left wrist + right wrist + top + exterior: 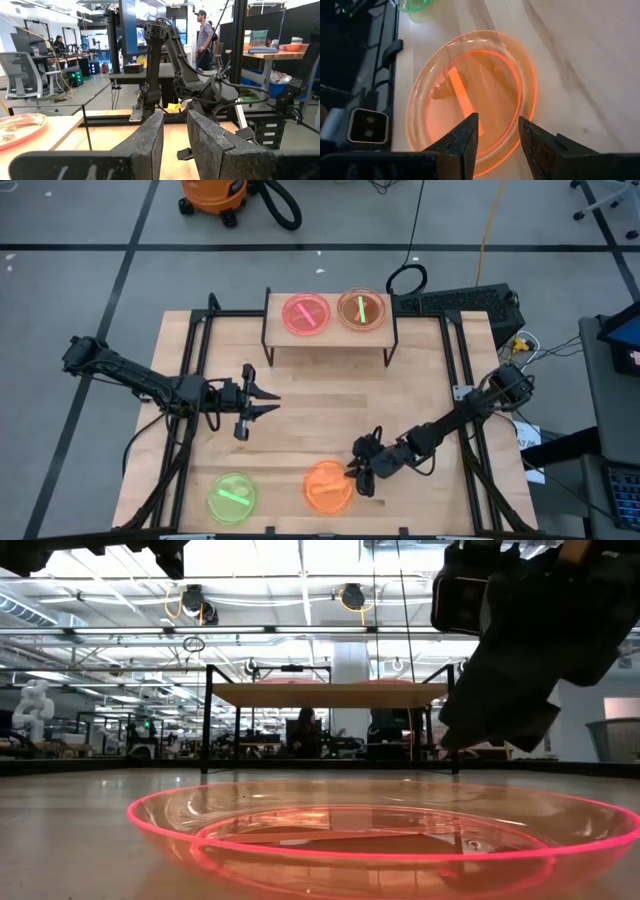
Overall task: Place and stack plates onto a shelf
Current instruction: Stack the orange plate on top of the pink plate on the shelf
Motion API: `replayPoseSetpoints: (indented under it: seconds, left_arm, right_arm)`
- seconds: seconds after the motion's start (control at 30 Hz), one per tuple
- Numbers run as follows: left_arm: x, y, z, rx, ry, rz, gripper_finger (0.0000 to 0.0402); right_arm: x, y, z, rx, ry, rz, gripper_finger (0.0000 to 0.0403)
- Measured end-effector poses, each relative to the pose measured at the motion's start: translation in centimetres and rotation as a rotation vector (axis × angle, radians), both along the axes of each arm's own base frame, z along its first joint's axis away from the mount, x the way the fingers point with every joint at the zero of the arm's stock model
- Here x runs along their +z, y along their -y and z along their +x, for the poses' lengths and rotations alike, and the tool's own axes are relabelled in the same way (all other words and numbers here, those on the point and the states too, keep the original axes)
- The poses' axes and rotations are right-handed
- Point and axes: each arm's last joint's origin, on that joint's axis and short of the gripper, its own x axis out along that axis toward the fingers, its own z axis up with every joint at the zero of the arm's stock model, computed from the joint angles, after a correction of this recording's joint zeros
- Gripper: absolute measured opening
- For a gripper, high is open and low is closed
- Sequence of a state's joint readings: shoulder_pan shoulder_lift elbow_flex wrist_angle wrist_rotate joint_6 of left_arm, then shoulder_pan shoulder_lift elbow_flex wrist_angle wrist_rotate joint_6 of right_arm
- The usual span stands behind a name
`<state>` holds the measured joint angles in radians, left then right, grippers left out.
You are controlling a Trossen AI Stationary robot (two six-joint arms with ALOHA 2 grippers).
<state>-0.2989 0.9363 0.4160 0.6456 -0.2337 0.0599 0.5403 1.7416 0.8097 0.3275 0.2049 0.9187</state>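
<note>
Partly cropped orange plate [470, 95] underneath right gripper [497, 131]

Five plates: a pink one [306, 314] and a stacked orange and green pair on one shelf [330, 338], plus an orange plate [328, 487] and a green plate [233, 498] on the counter [320, 400].

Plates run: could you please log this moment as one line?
right gripper open at orange plate | left gripper idle | shelf: three plates

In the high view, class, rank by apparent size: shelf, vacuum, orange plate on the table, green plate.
1. Shelf, clearly largest.
2. Vacuum, though cropped by the picture's edge.
3. Orange plate and green plate: they look alike, so unranked.
</note>
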Motion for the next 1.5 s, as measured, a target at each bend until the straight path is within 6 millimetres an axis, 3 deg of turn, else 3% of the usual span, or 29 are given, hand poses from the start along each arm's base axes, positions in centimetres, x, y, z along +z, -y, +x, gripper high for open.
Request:
replayPoseSetpoints:
  seconds: [0.2,0.57,0.9,1.03,1.27,1.5]
  left_arm:
    - [0.0,0.0,0.0,-0.001,0.000,-0.009,0.0095]
    - [0.0,0.0,0.0,-0.001,0.000,-0.011,0.0095]
    - [0.0,0.0,0.0,-0.001,0.001,-0.014,0.0095]
    - [0.0,0.0,0.0,-0.001,0.000,-0.013,0.0095]
    - [0.0,0.0,0.0,-0.001,0.000,-0.014,0.0095]
    - [0.0,0.0,0.0,-0.002,0.000,-0.018,0.0095]
  right_arm:
    - [0.0,-1.5,-1.0,-0.017,-0.007,0.046,0.0125]
    - [-2.5,-1.3,-0.6,-0.067,-0.073,0.015,0.0125]
    - [-2.6,-1.3,-0.4,-0.061,-0.068,0.044,0.0122]
    - [-2.7,-1.1,-0.2,-0.068,-0.071,0.045,0.0094]
    - [-2.7,-0.9,-0.2,-0.052,-0.064,0.023,0.0010]
    - [-2.6,-0.7,0.0,-0.090,-0.034,-0.020,0.0001]
